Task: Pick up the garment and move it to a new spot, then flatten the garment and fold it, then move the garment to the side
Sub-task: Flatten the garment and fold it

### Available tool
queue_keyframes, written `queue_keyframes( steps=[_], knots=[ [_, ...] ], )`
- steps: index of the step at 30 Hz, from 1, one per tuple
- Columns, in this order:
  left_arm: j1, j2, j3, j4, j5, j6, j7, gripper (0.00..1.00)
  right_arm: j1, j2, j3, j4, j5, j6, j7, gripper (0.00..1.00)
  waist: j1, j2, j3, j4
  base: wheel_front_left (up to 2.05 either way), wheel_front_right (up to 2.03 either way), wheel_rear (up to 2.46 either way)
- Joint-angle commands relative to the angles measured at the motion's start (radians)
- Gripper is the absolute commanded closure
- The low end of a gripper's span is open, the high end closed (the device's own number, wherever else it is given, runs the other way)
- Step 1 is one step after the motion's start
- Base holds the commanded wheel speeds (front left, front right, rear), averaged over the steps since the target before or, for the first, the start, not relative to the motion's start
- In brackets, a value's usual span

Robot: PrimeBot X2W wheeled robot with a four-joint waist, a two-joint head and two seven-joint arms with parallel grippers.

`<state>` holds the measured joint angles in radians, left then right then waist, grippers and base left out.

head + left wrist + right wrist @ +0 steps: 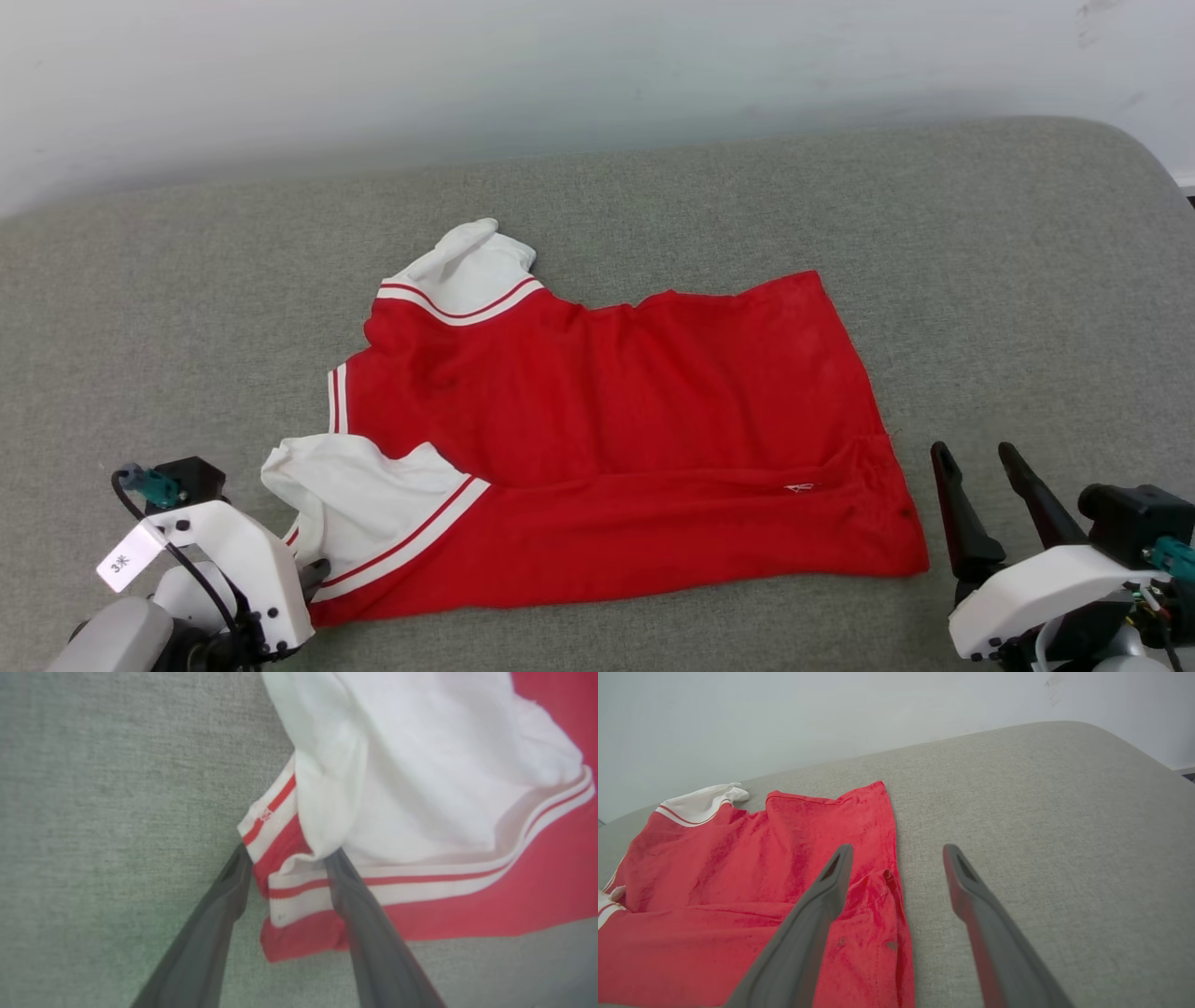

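Observation:
The garment (607, 420) lies spread on its side on the grey cushion, red body with white sleeves and striped trim; no lettering shows. My left gripper (313, 574) is at its near-left corner, by the lower white sleeve. In the left wrist view that gripper (287, 858) stands open, its two fingers astride a bunched corner of striped trim on the garment (467, 788), with one finger lying against the sleeve's fold. My right gripper (975, 457) is open just right of the hem, over bare cushion. The right wrist view has the right gripper (899, 851) beside the garment (738, 882) hem.
The grey fabric cushion (1027, 280) runs wide around the garment and rounds off at the far right corner. A pale wall (560, 75) rises behind it. A white label (126, 560) hangs from a cable on my left wrist.

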<state>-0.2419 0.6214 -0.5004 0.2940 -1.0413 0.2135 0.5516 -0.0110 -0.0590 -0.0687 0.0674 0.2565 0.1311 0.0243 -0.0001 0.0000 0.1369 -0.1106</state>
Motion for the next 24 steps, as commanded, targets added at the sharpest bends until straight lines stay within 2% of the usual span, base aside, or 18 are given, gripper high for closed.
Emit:
queue_keyframes(
  steps=[1,6,9,13,15,16,17,24],
  knots=[
    [0.019,-0.040,-0.033,0.019,-0.004,-0.018,0.006,1.00,-0.010,-0.004,-0.012,0.008,0.006,-0.001,0.011,0.00,0.0001,0.0000,-0.006,0.003,0.00,0.00,0.00],
    [0.018,-0.025,-0.020,-0.014,0.017,-0.024,-0.042,1.00,-0.011,-0.044,-0.035,0.046,0.040,-0.001,0.088,0.00,0.0001,0.0000,-0.033,0.021,0.00,0.00,0.00],
    [0.020,-0.011,-0.010,-0.054,0.031,-0.013,-0.068,1.00,-0.019,-0.086,-0.028,0.078,0.072,-0.001,0.187,0.00,0.0001,0.0000,-0.043,0.034,0.00,0.00,0.00],
    [0.033,0.000,-0.004,-0.114,0.046,0.002,-0.090,1.00,-0.036,-0.140,0.008,0.110,0.129,-0.001,0.357,0.00,0.0001,0.0000,-0.046,0.055,0.00,0.00,0.00],
    [0.032,0.009,0.001,-0.147,0.054,0.014,-0.097,1.00,-0.045,-0.161,0.030,0.118,0.152,-0.001,0.425,0.00,0.0001,0.0000,-0.043,0.066,0.00,0.00,0.00],
    [0.032,0.009,0.001,-0.147,0.054,0.014,-0.097,1.00,-0.045,-0.161,0.030,0.118,0.152,-0.001,0.425,0.00,0.0001,0.0000,-0.043,0.066,0.00,0.00,0.00],
    [0.036,0.014,0.002,-0.171,0.059,0.021,-0.100,1.00,-0.059,-0.178,0.051,0.126,0.168,-0.001,0.479,0.00,0.0001,0.0000,-0.037,0.077,0.00,0.00,0.00],
    [0.038,0.015,0.006,-0.223,0.068,0.033,-0.116,1.00,-0.123,-0.199,0.135,0.197,0.209,-0.001,0.586,0.00,0.0001,0.0000,-0.005,0.095,0.00,0.00,0.00]
  ],
)
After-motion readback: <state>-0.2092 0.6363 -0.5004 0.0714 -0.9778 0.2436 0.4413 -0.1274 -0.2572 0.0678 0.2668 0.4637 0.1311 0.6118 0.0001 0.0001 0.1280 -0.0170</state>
